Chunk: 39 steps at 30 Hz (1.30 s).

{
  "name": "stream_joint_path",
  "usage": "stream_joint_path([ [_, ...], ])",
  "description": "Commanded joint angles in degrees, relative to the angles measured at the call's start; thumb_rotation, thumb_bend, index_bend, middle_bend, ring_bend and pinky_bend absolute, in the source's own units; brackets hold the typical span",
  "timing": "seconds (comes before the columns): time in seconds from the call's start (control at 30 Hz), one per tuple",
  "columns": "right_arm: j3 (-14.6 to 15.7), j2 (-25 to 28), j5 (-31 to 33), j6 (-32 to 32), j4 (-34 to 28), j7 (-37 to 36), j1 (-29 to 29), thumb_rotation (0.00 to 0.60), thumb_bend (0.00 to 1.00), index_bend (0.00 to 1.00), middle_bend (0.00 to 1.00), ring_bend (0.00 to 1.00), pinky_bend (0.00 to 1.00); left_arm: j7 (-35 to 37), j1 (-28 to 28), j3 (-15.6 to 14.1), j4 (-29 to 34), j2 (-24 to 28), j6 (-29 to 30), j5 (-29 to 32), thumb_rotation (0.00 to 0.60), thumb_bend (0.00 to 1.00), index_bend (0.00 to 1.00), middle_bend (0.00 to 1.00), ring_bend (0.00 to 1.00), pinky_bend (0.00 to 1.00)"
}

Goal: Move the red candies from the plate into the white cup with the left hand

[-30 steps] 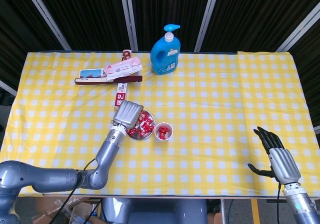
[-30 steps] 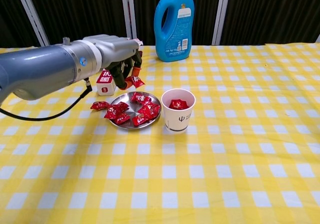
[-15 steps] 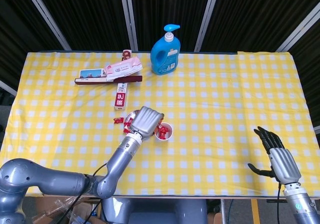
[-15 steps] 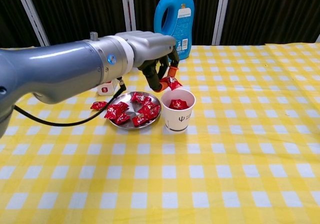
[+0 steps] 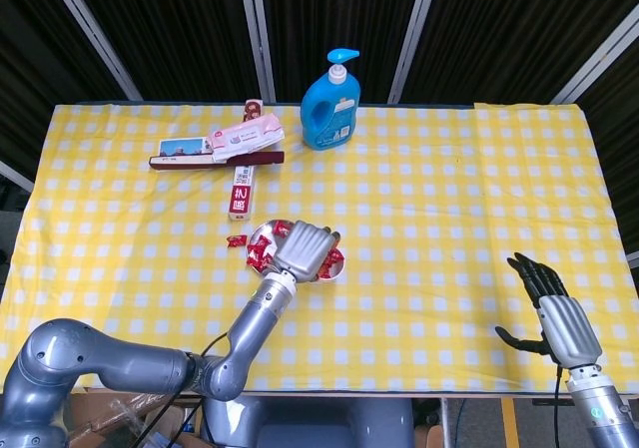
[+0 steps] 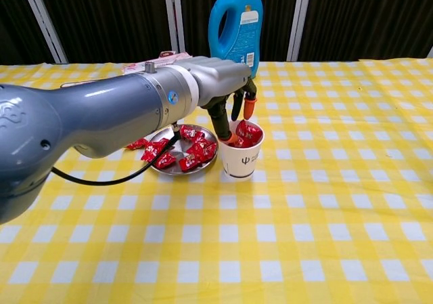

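The left hand [image 6: 226,94] has moved from beside the white cup [image 6: 241,156] to directly above it, fingers released; red candies [image 6: 245,133] lie inside. The right hand [image 5: 554,308] stays spread, empty.

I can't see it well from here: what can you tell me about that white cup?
The white cup looks like paper, with a small dark mark on its side. It stands upright on the checked cloth, just right of the metal plate. Red candies fill its top, and the left hand hovers over it, fingers reaching to its rim.
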State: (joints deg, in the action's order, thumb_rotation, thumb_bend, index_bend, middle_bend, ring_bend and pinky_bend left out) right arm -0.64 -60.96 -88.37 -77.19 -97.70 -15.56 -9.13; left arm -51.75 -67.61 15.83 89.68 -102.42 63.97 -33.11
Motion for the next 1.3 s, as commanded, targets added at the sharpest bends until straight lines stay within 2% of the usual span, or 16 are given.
stream_joint_path([
  [0.03, 0.0, 0.0, 0.0, 0.0, 0.0, 0.1, 0.0, 0.6, 0.28, 0.0, 0.0, 0.0, 0.0, 1.2, 0.8, 0.3, 0.6, 0.9, 0.7, -0.6, 0.6, 0.29, 0.37, 0.34, 0.87, 0.93],
  [0.37, -0.1, -0.2, 0.3, -0.2, 0.0, 0.7, 0.1, 0.6, 0.28, 0.0, 0.0, 0.0, 0.0, 3.7, 3.9, -0.5, 3.5, 5.8, 1.6, -1.4, 0.6, 0.29, 0.29, 0.32, 0.87, 0.93],
  [0.43, -0.1, -0.2, 0.3, -0.2, 0.0, 0.7, 0.2, 0.6, 0.28, 0.0, 0.0, 0.0, 0.0, 3.8, 4.8, -1.3, 4.2, 7.4, 2.1, -1.9, 0.6, 0.27, 0.29, 0.4, 0.87, 0.93],
  [0.5, -0.1, -0.2, 0.4, -0.1, -0.1, 0.7, 0.1, 0.6, 0.28, 0.0, 0.0, 0.0, 0.0, 3.6, 5.8, -2.3, 4.4, 9.0, 2.6, -1.9, 0.6, 0.26, 0.29, 0.59, 0.89, 0.93],
  [0.6, -0.2, -0.2, 0.4, -0.1, -0.1, 0.7, 0.1, 0.6, 0.28, 0.0, 0.0, 0.0, 0.0, 3.2, 7.2, -3.8, 4.4, 11.0, 2.9, -1.5, 0.6, 0.26, 0.3, 0.79, 0.93, 0.94],
  [0.77, -0.1, -0.3, 0.4, 0.2, -0.2, 0.9, 0.0, 0.6, 0.28, 0.0, 0.0, 0.0, 0.0, 2.6, 9.6, -7.1, 3.2, 13.0, 2.4, 0.6, 0.6, 0.26, 0.34, 0.93, 0.98, 0.95],
  [0.97, -0.1, -0.3, 0.5, 0.3, -0.3, 1.1, -0.1, 0.6, 0.28, 0.0, 0.0, 0.0, 0.0, 2.2, 11.5, -9.3, -0.4, 12.4, 1.7, 2.9, 0.6, 0.26, 0.36, 0.97, 1.0, 0.97],
  [1.3, -0.1, -0.3, 0.6, 0.4, -0.3, 1.1, -0.1, 0.6, 0.28, 0.0, 0.0, 0.0, 0.0, 1.6, 12.1, -9.2, -5.7, 9.1, -1.2, 6.4, 0.6, 0.32, 0.34, 0.98, 1.0, 0.97],
])
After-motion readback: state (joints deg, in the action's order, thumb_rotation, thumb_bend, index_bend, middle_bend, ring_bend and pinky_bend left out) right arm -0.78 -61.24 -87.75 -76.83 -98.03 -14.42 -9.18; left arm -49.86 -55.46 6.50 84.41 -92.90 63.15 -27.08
